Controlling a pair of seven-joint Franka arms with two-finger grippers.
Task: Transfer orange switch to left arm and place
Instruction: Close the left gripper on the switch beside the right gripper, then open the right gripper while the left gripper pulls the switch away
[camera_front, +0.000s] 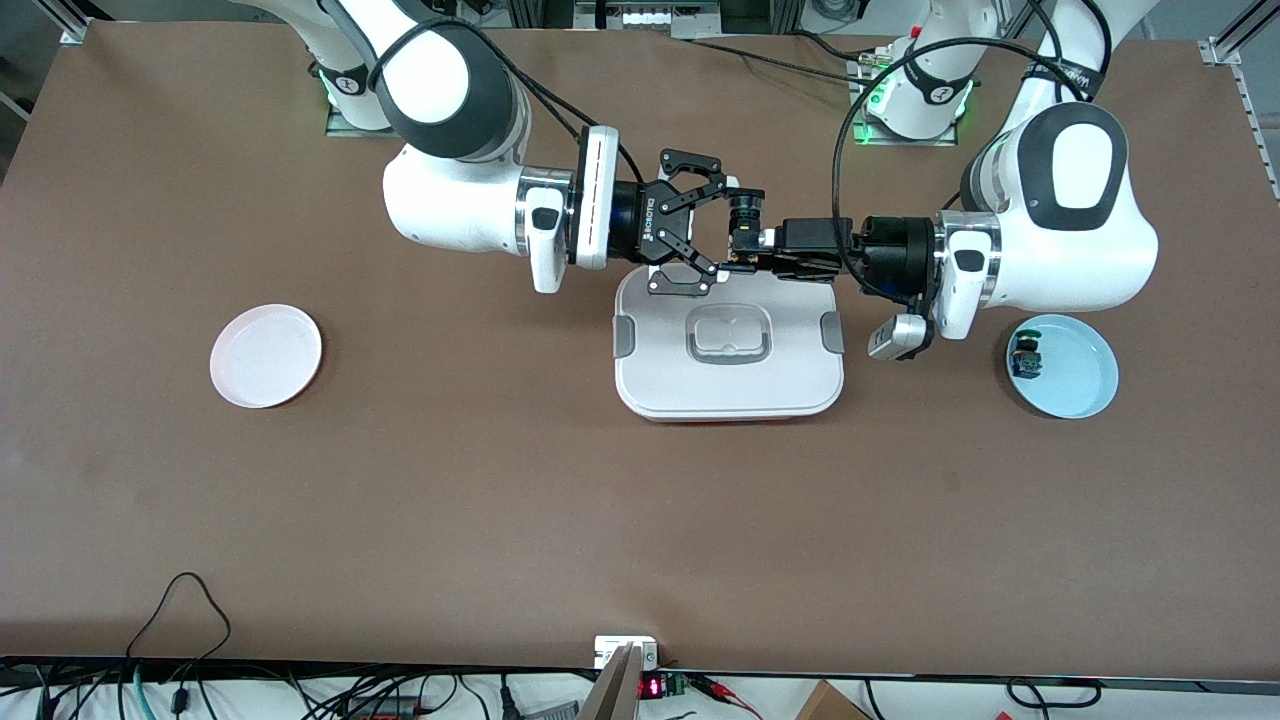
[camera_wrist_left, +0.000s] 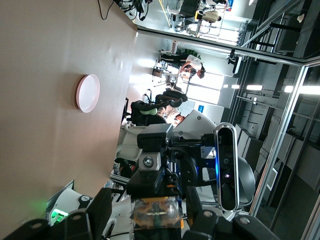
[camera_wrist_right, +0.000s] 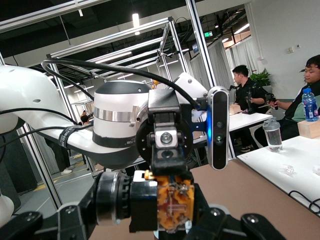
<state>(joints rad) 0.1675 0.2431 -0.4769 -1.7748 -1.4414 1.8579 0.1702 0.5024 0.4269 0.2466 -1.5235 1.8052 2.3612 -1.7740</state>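
Observation:
The orange switch (camera_front: 742, 230) hangs in the air over the edge of the white box (camera_front: 730, 385) that lies farther from the front camera. My right gripper (camera_front: 735, 232) is shut on it lengthwise, one finger on the button end and one on the orange base. In the right wrist view the orange switch (camera_wrist_right: 172, 205) sits across the right gripper (camera_wrist_right: 160, 212). My left gripper (camera_front: 757, 246) faces it from the side. In the left wrist view the left gripper (camera_wrist_left: 150, 212) stands open, its fingers flanking the switch's base (camera_wrist_left: 155, 212) with small gaps.
A pale pink plate (camera_front: 265, 355) lies toward the right arm's end of the table. A light blue plate (camera_front: 1090, 390) toward the left arm's end holds a small blue-based switch (camera_front: 1025, 357). The box has grey side clips and a recessed handle (camera_front: 730, 335).

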